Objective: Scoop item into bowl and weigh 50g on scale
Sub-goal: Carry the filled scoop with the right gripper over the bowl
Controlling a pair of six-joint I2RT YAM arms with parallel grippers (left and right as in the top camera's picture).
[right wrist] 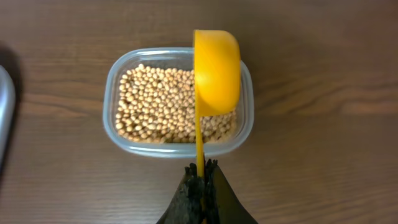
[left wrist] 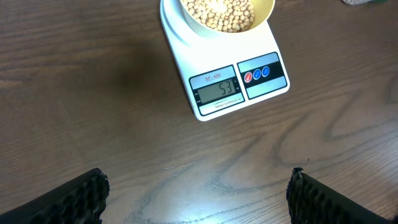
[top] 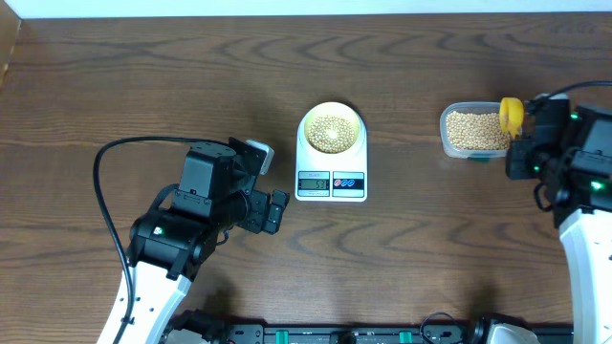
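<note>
Holding the thin handle of a yellow plastic scoop (right wrist: 216, 71): right gripper (right wrist: 200, 177), jaws clenched on it. The cup is turned on its side above a clear rounded-rectangular plastic container (right wrist: 149, 150) that is stocked with small round tan-beige beans (right wrist: 158, 102). Only the cup's back faces the wrist camera, so its contents cannot be told.

Centre: white rounded-rectangular digital kitchen scale (left wrist: 186, 59) on the dark wooden table (top: 143, 86). It carries a small round pale-yellow bowl (top: 358, 122) with a mound of beans in it. The grey display (left wrist: 216, 91) appears to read 53.

Left: left gripper (left wrist: 198, 193), fingers spread wide and grasping nothing, hovering over bare wood near the front of the scale and touching neither it nor the bowl.

Step, as judged: trimming the weight, since the reading looks slightly over fifty.

Handling notes:
- take out only a few beans per pass, skimming the top of the mound
- keep the scoop from pressing on the bowl or platform, which would falsify the figure
- lift clear and let the display settle before judging again
- carry the removed beans level back to the container
- keep the left arm off the scale
</note>
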